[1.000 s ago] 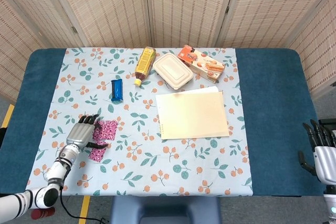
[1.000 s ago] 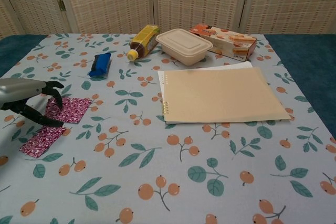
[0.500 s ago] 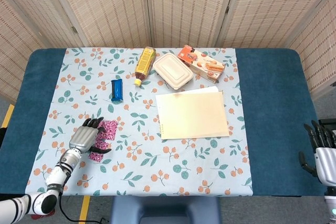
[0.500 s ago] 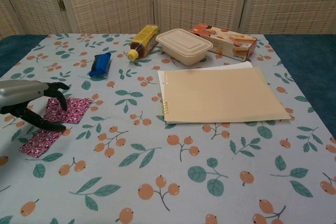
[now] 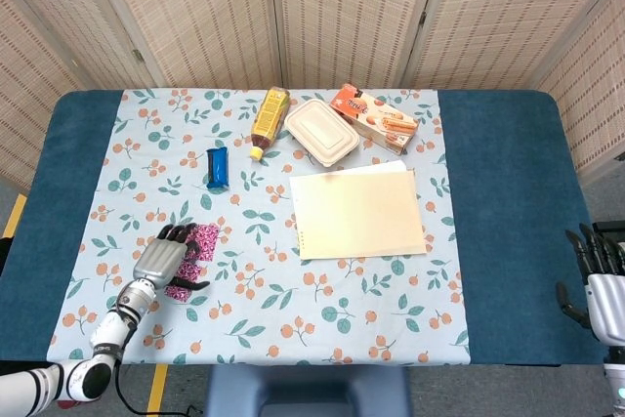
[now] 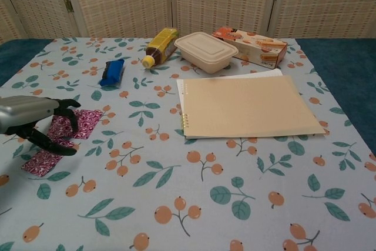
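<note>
My left hand (image 5: 164,260) lies low over magenta patterned pieces (image 5: 206,238) at the near left of the floral tablecloth (image 5: 254,310). Its dark fingers curve down onto the pieces and its thumb reaches across the nearer piece. In the chest view the left hand (image 6: 35,119) covers part of the pieces (image 6: 86,122), which lie flat. I cannot see whether the fingers grip them. My right hand (image 5: 598,280) hangs off the table's right edge, fingers apart and holding nothing.
A tan spiral notebook (image 5: 358,213) lies at the centre right. Behind it are a beige lidded container (image 5: 320,132), an orange snack box (image 5: 378,117) and a lying yellow bottle (image 5: 270,116). A blue bar (image 5: 218,167) lies left of the bottle.
My left hand has slid to the right over the magenta pieces and now covers more of them. The right hand has not moved.
</note>
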Action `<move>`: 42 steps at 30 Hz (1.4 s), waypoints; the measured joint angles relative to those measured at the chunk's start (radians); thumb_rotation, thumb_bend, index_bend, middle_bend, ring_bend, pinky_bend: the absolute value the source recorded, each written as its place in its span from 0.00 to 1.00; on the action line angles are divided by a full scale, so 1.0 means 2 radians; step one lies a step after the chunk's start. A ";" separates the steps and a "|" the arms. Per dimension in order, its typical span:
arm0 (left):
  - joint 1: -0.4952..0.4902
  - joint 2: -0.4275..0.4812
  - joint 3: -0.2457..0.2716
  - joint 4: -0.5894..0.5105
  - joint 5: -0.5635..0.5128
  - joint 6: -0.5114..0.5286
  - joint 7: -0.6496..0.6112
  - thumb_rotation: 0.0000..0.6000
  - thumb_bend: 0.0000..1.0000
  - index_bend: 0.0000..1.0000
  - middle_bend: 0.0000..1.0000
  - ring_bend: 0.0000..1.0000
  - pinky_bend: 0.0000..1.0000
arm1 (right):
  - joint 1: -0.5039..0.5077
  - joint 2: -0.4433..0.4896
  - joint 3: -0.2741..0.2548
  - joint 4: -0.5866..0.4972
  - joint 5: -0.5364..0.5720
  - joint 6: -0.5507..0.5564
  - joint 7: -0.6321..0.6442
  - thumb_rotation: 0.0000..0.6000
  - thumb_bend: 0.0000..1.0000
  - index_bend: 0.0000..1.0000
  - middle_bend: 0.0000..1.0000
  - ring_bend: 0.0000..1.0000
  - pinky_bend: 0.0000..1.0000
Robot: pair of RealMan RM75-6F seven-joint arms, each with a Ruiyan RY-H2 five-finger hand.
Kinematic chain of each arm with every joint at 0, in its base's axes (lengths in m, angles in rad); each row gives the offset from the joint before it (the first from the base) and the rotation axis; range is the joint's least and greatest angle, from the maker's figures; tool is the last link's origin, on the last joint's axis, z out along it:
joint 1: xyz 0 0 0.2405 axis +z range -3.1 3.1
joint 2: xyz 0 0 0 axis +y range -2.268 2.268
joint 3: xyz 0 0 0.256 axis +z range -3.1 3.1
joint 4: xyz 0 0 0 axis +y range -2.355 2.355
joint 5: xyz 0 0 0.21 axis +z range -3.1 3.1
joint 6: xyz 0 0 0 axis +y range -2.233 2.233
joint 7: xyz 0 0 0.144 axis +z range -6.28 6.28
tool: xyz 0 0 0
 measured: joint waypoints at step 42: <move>0.029 0.058 0.020 -0.057 0.071 0.038 -0.006 1.00 0.19 0.27 0.00 0.00 0.00 | -0.002 0.002 -0.001 -0.003 -0.006 0.006 -0.002 1.00 0.50 0.00 0.00 0.00 0.00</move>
